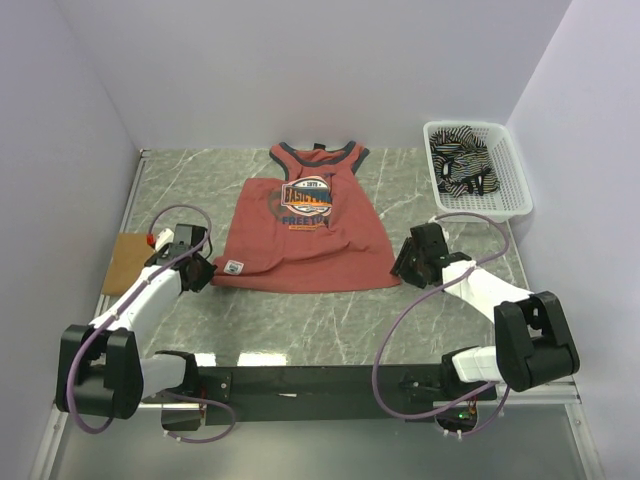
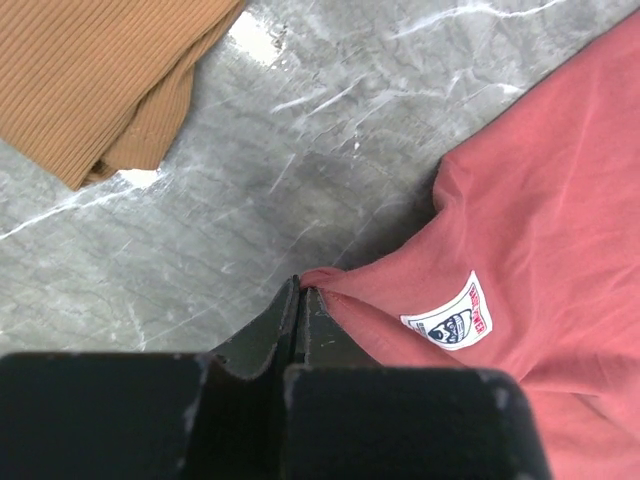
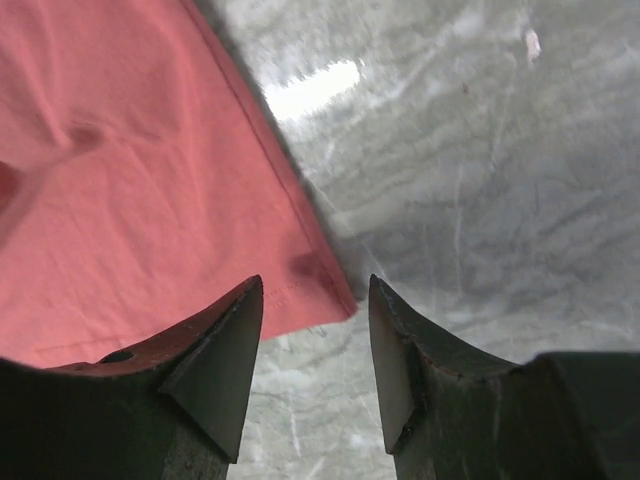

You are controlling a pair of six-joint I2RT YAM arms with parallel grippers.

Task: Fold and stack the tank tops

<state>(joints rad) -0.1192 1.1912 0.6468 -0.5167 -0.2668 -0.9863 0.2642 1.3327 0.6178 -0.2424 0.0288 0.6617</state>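
The brick-red tank top [image 1: 305, 225] lies spread flat at mid-table, lettering up, its right side folded in. My left gripper [image 1: 200, 270] is at its near left corner. In the left wrist view the gripper [image 2: 301, 290] is shut, pinching the corner of the red top [image 2: 560, 200]. My right gripper [image 1: 408, 262] is at the near right corner. In the right wrist view it [image 3: 315, 285] is open, and the red top's corner [image 3: 130, 180] lies between and just ahead of the tips. The mustard-tan top [image 1: 122, 262] lies folded at the left edge, also in the left wrist view [image 2: 90, 70]. The striped top [image 1: 462, 168] is bunched in the basket.
A white mesh basket [image 1: 512, 180] stands at the back right against the wall. Walls close in the table on the left, back and right. A white label [image 2: 455, 318] is sewn near the red top's left corner.
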